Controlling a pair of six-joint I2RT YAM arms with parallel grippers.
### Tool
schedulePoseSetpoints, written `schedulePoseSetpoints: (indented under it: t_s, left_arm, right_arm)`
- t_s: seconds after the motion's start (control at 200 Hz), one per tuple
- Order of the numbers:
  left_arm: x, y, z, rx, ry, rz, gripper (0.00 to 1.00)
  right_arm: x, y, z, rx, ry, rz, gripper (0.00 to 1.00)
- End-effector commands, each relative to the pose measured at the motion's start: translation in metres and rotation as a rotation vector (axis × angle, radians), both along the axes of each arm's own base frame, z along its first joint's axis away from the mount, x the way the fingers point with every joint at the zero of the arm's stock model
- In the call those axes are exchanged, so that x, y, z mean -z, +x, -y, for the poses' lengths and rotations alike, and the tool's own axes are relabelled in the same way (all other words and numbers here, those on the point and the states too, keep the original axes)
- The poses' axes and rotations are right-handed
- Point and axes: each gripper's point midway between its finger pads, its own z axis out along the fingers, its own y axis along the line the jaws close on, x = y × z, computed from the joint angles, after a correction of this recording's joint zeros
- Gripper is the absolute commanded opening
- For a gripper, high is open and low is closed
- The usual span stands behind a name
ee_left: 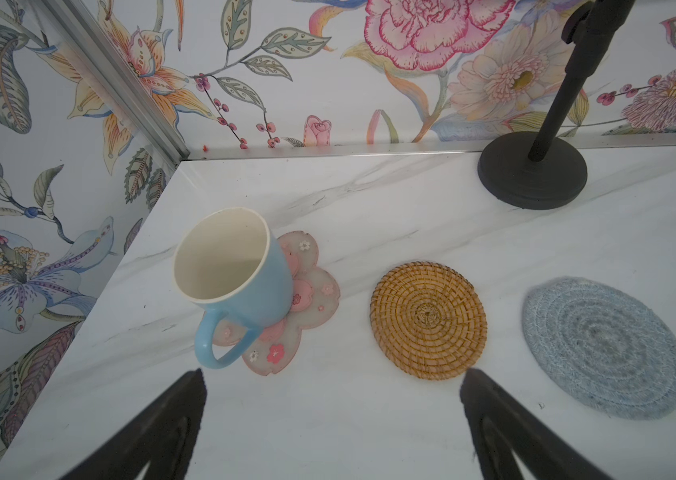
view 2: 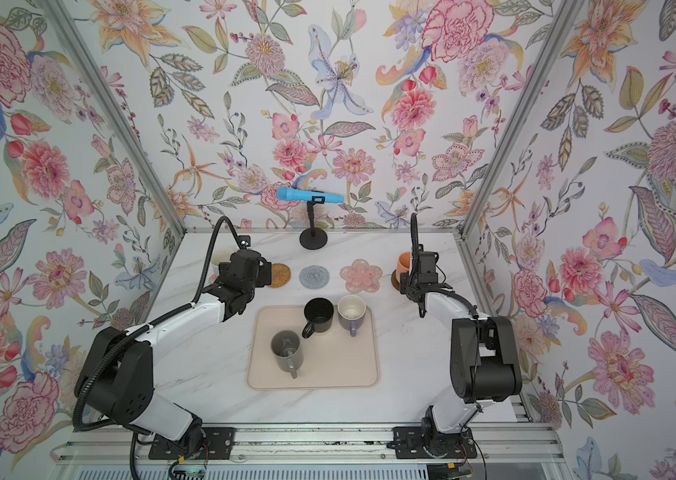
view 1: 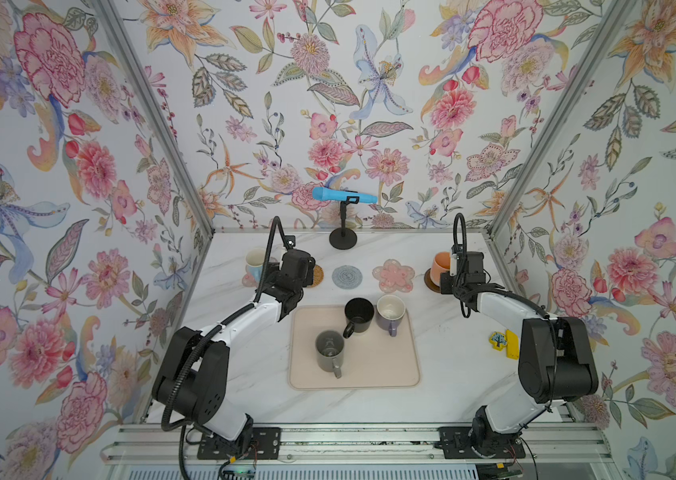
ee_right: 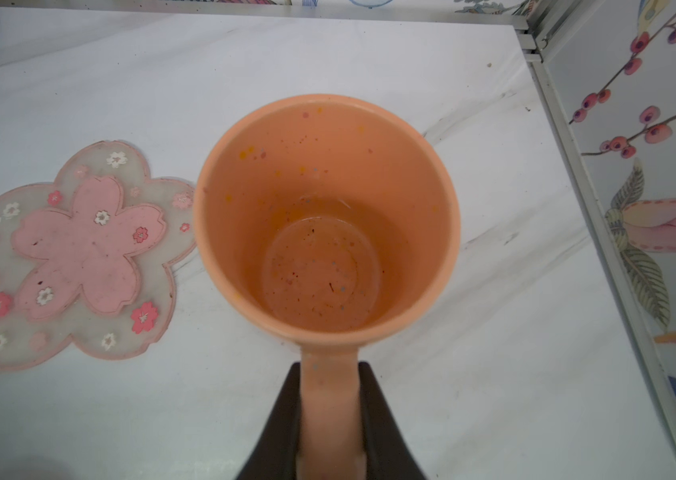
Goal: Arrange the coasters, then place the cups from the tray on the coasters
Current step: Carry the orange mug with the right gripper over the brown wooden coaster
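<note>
Near the table [ee_right: 494, 316] edge, right claw [ee_right: 330, 372] pinches orange mug [ee_right: 328, 199] by handle.

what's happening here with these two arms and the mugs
The right claw is shut on the handle of the orange mug, holding it at the dark brown coaster. The left claw hangs open near the light blue mug, which sits on a pink flower coaster. The black mug, grey mug and purple mug are on the tray; the rattan coaster, grey-blue coaster and second pink coaster are bare.
</note>
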Motion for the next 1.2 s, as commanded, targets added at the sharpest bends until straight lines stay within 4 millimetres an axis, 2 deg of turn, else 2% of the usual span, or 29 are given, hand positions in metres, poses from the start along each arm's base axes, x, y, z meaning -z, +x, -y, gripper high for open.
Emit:
schedulePoseSetpoints:
  t_s: [0.0, 1.191]
  left_arm:
    - [-0.004, 0.004, 0.004, 0.01, 0.001, 0.003, 0.99]
    - [0.006, 0.006, 0.003, -0.005, 0.014, -0.021, 0.99]
  right_arm:
    - [-0.036, 0.025, -0.002, -0.011, 0.018, 0.161, 0.0]
    - [-0.016, 0.023, 0.003, -0.002, 0.036, 0.156, 0.0]
